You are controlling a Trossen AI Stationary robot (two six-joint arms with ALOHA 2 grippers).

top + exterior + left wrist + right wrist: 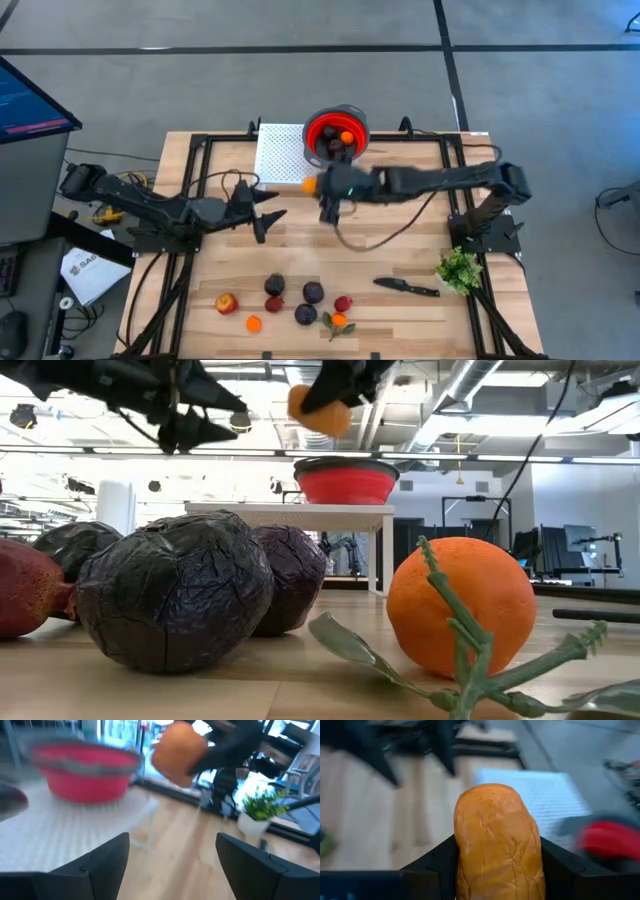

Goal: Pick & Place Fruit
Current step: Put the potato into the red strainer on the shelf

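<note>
My right gripper [320, 188] is shut on an elongated orange fruit [497, 835], high over the middle of the table, just near of the white perforated stand [280, 152]. A red bowl [336, 132] on the stand holds dark and orange fruit. My left gripper [270, 218] is open and empty, left of the right gripper, above the table. Several fruits lie on the table near the front edge: dark purple ones [313, 292], red ones [343, 303], a red-yellow one [227, 303], a small orange one [253, 323] and an orange with green leaves [460, 605]. My right gripper pinches the elongated orange fruit between its two fingers [432, 867], on the fruit's two long sides [465, 850]. The fruit lies along the fingers and its rounded end sticks out past them. The fingers come from the table's right. The fruit is lifted clear [320, 412].
A black knife [405, 287] lies at the front right, with a green leafy bunch [459, 268] beside it near the right edge. Bare wood lies between the grippers and the row of fruit. A monitor [30, 100] stands off the table's left.
</note>
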